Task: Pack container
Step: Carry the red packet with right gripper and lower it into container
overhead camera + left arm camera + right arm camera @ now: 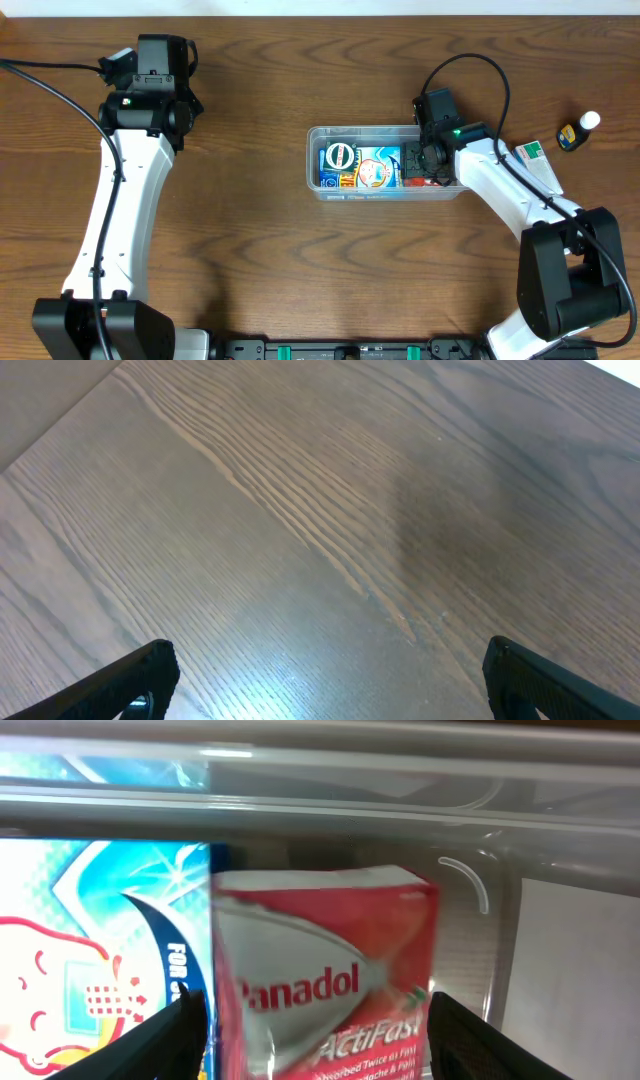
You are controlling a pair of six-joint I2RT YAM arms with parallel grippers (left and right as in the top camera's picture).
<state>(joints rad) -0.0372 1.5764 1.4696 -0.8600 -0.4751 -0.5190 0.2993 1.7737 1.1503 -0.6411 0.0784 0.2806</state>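
The clear plastic container (pixel 360 131) sits right of the table's middle. It holds a blue carton (pixel 375 168), a small green box and a red Panadol box (pixel 413 182). My right gripper (pixel 425 160) hangs over the container's right end. In the right wrist view the container's wall (pixel 400 780) runs across the top. The red Panadol box (pixel 320 980) lies blurred beside the blue carton (pixel 90 940). It sits between the spread fingers of my right gripper (pixel 310 1040), which is open. My left gripper (pixel 158 55) is far left, open and empty over bare wood (pixel 325 680).
A small dark bottle with a white cap (pixel 580 130) and a white-and-green box (pixel 530 153) lie on the table to the right of the container. Bare wood surrounds the left arm.
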